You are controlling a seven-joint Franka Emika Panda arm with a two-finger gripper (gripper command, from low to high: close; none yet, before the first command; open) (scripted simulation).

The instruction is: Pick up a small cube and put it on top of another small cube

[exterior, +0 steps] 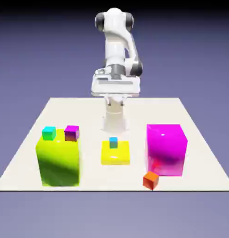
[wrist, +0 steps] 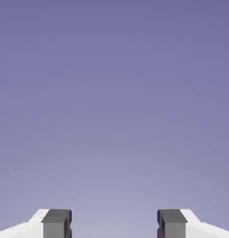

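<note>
Approach not yet begun.
The gripper (wrist: 114,225) is held open and empty; the orange-red cube (exterior: 151,180), well below and ahead of it, must be reached.

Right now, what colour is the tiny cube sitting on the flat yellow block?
Cyan-blue; the tiny cube on the flat yellow block shows best in the exterior view.

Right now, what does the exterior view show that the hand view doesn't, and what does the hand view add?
Only the exterior view shows the table and blocks: orange-red cube in front of the magenta block, cyan cube and purple cube on the yellow-green block, and a small blue cube on the flat yellow block, plus the arm raised behind them.

Only the hand view shows the gripper's jaws close up, apart with nothing between, facing bare backdrop.

Both share only that blue-violet backdrop and the gripper.
</note>
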